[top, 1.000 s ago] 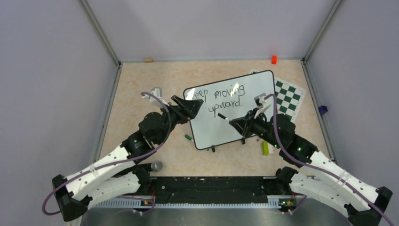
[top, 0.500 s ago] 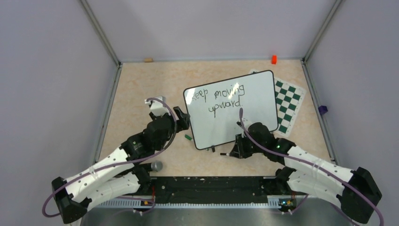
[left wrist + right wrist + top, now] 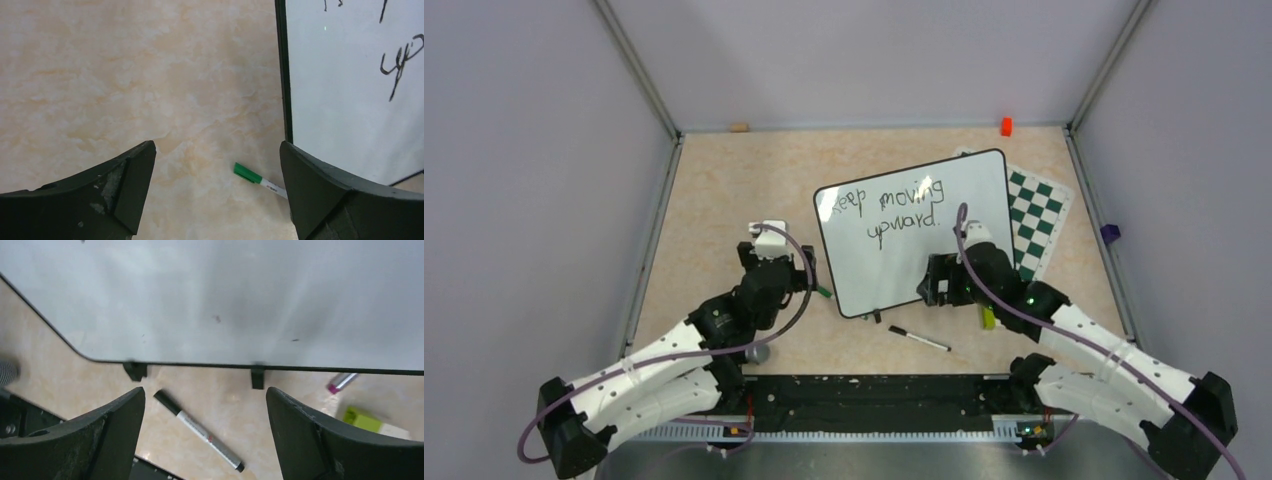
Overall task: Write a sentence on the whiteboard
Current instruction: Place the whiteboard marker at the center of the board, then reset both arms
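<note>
The whiteboard (image 3: 894, 270) lies tilted in the middle of the table, and the sentence (image 3: 884, 207) "Keep moving upward" runs in two dark lines across its far part. Over the board's near edge my right gripper (image 3: 931, 284) is open and holds nothing. In the right wrist view a black marker (image 3: 200, 432) lies on the table between the fingers of the right gripper (image 3: 205, 392), in front of the whiteboard (image 3: 225, 300). My left gripper (image 3: 216, 150) is open beside the whiteboard (image 3: 340, 115), above a green-capped marker (image 3: 255, 177).
A green-and-white chess mat (image 3: 1039, 215) pokes out from under the board's right side. A yellow-green item (image 3: 988, 315) and a pink-capped marker (image 3: 342, 382) lie near the board's right foot. An orange block (image 3: 1006, 126) and a wooden block (image 3: 740, 127) sit by the back wall.
My right gripper opened and let go of the black marker, which now lies on the table in front of the board. My left gripper drew back off the board's left edge.
</note>
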Robot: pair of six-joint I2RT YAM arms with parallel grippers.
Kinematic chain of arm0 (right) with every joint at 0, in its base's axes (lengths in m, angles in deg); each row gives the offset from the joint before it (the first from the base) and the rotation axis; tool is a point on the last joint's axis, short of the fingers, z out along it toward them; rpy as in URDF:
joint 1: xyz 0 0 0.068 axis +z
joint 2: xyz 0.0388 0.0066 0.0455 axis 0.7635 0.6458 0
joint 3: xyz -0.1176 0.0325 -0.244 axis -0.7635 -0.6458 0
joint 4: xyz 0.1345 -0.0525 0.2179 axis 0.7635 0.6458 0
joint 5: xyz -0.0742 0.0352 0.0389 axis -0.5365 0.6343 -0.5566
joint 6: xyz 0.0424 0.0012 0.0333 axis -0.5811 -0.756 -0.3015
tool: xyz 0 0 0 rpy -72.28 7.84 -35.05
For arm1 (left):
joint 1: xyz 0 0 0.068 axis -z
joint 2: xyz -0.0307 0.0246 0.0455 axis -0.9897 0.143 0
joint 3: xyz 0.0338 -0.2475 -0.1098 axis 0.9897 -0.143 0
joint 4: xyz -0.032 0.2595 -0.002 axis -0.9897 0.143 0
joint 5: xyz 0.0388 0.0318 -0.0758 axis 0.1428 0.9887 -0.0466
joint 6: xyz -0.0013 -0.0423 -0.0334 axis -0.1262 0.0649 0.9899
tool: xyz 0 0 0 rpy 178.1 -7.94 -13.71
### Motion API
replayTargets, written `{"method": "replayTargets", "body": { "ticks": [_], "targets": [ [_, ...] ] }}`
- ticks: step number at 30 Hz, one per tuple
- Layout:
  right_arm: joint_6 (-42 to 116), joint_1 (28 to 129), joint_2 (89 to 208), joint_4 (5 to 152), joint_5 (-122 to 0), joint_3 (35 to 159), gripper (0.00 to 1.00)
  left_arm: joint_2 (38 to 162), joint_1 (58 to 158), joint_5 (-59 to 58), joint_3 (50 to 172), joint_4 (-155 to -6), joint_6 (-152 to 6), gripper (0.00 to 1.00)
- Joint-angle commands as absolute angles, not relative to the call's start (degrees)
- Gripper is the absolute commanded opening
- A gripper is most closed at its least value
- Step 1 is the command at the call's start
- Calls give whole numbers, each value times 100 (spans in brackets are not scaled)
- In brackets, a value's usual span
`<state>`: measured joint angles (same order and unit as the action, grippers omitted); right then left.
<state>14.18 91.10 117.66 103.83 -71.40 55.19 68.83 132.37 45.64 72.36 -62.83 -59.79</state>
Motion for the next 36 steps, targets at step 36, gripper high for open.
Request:
{"method": "replayTargets", "body": {
  "ticks": [36],
  "targets": [
    [4639, 5585, 15281, -364, -8483, 2825, 82, 9821, 8863, 2933, 5700, -12558, -7638, 95]
  ]
}}
